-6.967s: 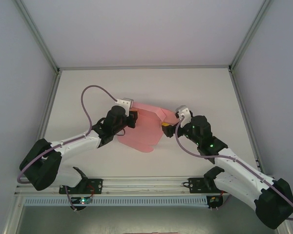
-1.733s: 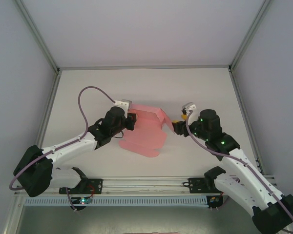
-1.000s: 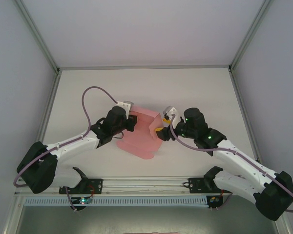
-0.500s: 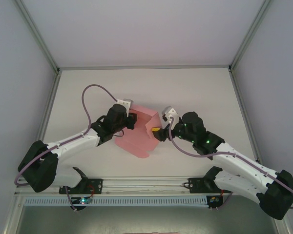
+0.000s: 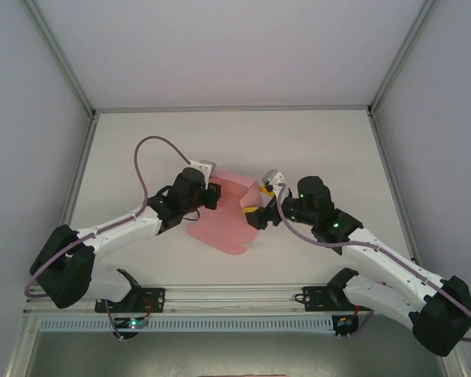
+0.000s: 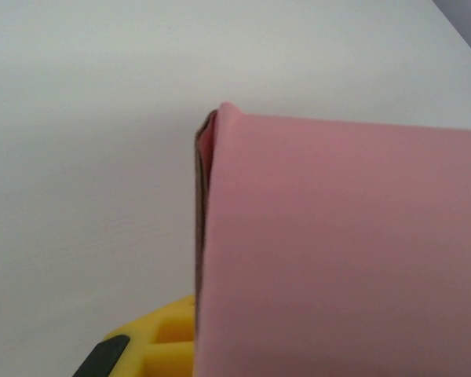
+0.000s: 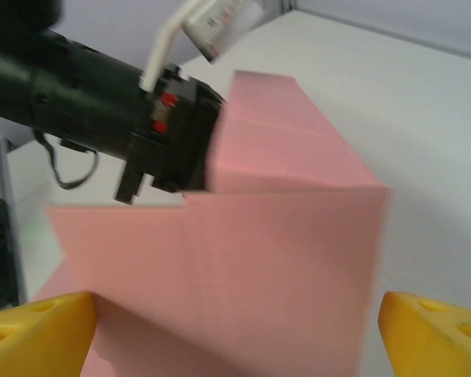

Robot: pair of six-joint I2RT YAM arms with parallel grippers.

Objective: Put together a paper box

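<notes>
The pink paper box (image 5: pixel 224 224) is partly folded in the middle of the table, with one panel raised. My left gripper (image 5: pixel 213 195) is shut on its left back edge. In the left wrist view the pink card (image 6: pixel 337 251) covers the lower right of the frame, beside one yellow finger (image 6: pixel 153 345). My right gripper (image 5: pixel 253 212) is at the box's right side, open wide. In the right wrist view its yellow fingertips (image 7: pixel 39 322) stand far apart on either side of the upright pink panel (image 7: pixel 243 259). The black left gripper body (image 7: pixel 149 133) is behind that panel.
The white table (image 5: pixel 314 149) has free room behind and on both sides of the box. A metal rail (image 5: pixel 243 294) runs along the near edge between the arm bases. The left arm's purple cable (image 5: pixel 153 145) loops up over the table.
The right gripper's jaws have stayed wide open, beside the pink panel. The left gripper still holds the box and has hardly moved.
</notes>
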